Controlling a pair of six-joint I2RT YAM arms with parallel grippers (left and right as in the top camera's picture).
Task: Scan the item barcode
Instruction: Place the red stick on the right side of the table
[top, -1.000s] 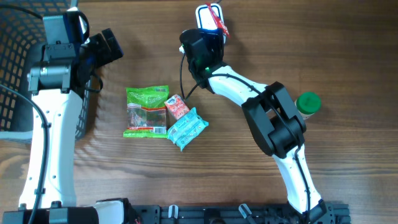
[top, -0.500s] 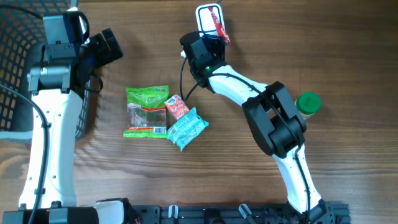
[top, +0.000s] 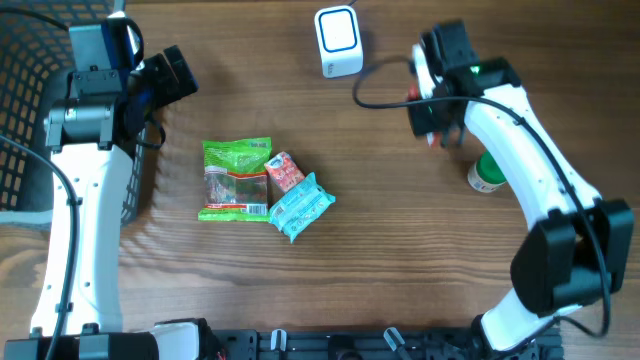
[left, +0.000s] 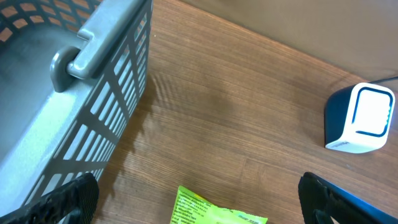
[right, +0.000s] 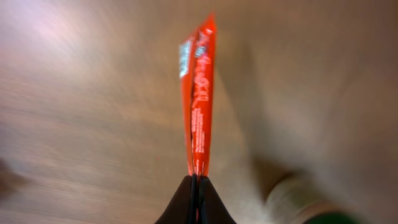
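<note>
- Overhead view: a wooden table (top: 400, 260) has a dark mesh basket (top: 30, 110) at its left edge, and 2 white robot arms reach in from the near side.
- The left gripper (top: 178, 75) hangs beside the basket, its 2 fingers spread wide with nothing between them.
- A white scanner (top: 338, 40) sits at the far edge, well apart from the right arm.
- A green snack bag (top: 237, 178), a pale blue packet (top: 300, 205) and a small red packet (top: 285, 170) lie touching mid-table.
- A green-capped bottle (top: 487, 178) stands just beside the right arm.
- The right gripper (right: 194, 190) is pinched tight on 1 end of a thin red sachet (right: 198, 106), held edge-on above the blurred table.
- A small pale patch near the sachet's far end may be the barcode, but it is too blurred to tell.
- Handling, as a judgement: the sachet looks very light, flat and floppy, and its glossy film is probably slippery.
- Holding it by the sealed end seems wise, because the printed faces stay uncovered. Squeezing the middle could crease the code or burst the contents.
</note>
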